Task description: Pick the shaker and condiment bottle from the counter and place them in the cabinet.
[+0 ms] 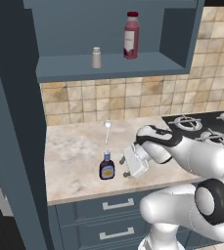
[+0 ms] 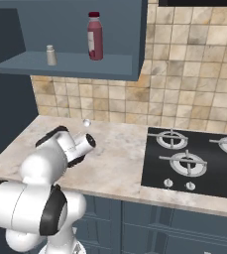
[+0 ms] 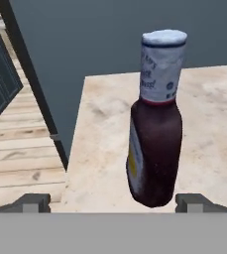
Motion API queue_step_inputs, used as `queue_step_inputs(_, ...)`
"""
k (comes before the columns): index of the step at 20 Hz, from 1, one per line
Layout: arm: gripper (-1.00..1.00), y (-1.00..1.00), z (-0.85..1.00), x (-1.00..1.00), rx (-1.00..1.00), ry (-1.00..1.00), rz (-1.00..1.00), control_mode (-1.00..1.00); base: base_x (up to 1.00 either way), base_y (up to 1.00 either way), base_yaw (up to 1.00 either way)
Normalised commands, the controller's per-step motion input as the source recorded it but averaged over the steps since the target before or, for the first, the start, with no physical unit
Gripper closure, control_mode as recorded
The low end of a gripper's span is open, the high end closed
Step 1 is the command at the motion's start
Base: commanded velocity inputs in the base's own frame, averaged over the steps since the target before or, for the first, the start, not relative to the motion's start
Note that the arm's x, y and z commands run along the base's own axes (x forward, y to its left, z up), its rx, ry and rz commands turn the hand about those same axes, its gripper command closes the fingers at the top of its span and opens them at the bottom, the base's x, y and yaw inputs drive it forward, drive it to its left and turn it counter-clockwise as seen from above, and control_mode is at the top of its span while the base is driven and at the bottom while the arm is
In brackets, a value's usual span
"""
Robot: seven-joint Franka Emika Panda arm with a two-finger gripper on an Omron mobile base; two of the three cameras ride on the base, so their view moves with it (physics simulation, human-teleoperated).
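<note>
The condiment bottle (image 1: 106,166), dark brown with a blue cap and yellow label, stands upright on the counter (image 1: 74,151) near its front edge. My gripper (image 1: 124,163) is just to its right, level with it and pointing at it. In the hand view the condiment bottle (image 3: 154,124) stands close ahead, between my gripper's (image 3: 114,203) two spread fingertips (image 3: 33,202), untouched. The jaws are open and empty. The grey shaker (image 1: 97,57) stands on the shelf of the cabinet (image 1: 108,68), to the left of a taller red bottle (image 1: 131,35).
A small pale utensil (image 1: 107,126) lies further back on the counter. A black gas hob (image 1: 201,129) lies to the right. A tall dark panel (image 1: 11,122) closes the counter's left end. Drawers (image 1: 116,205) sit below the front edge.
</note>
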Motion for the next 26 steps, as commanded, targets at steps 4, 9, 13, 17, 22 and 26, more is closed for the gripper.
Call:
queue_step_inputs(4, -1.00, 0.00, -0.01, 0.00, 0.17, 0.00, 0.02, -1.00, 0.00, 0.00, 0.00)
queue_step_inputs(9, -1.00, 0.00, 0.00, 0.03, 0.15, 0.04, 0.01, -1.00, 0.00, 0.00, 0.00)
queue_step_inputs(13, -1.00, 0.00, 0.00, 0.00, 0.02, 0.01, 0.01, -1.00, 0.00, 0.00, 0.00)
queue_step_inputs(17, -1.00, 0.23, 0.00, 0.09, 0.02, 0.02, 0.00, -1.00, 0.00, 0.00, 0.00)
queue_step_inputs(22, -1.00, 0.25, 0.00, 0.21, 0.02, 0.06, 0.00, -1.00, 0.00, 0.00, 0.00)
queue_step_inputs(26, -1.00, 0.16, 0.00, 0.24, 0.05, 0.07, 0.00, -1.00, 0.00, 0.00, 0.00)
